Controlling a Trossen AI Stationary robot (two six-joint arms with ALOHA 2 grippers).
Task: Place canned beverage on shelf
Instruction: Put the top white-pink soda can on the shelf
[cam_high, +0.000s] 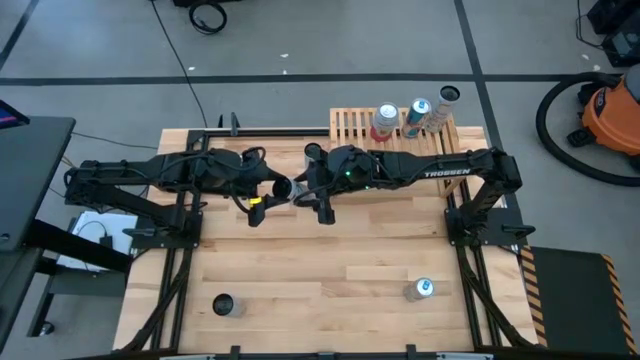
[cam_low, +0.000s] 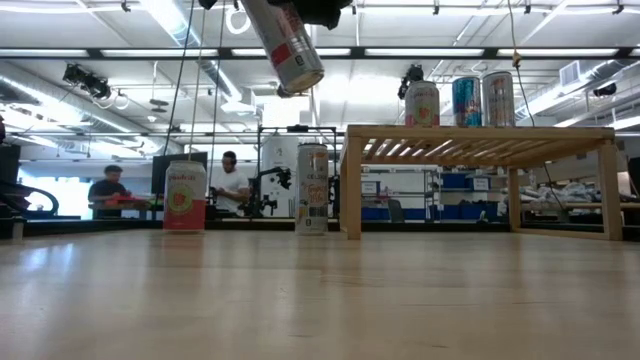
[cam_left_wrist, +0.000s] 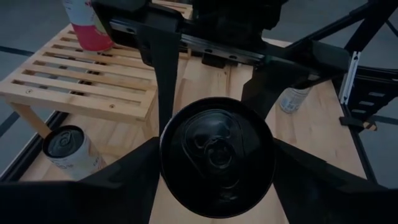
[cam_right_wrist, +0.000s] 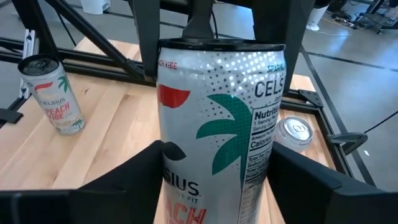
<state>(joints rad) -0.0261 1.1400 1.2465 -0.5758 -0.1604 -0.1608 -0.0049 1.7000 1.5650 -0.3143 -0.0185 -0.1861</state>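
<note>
Where overhead hides it, can (cam_low: 287, 45) hangs tilted, both tools gripping.

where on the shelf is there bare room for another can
The shelf is bare over its left part, from its left edge up to the pink can. The right part is crowded: the pink can, the blue can and the silver can stand in a close row there.

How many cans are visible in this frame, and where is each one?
6. Three cans stand on the shelf. Two stand on the table's near side. One can is held in mid-air between the left gripper and right gripper. None seem hidden.
</note>
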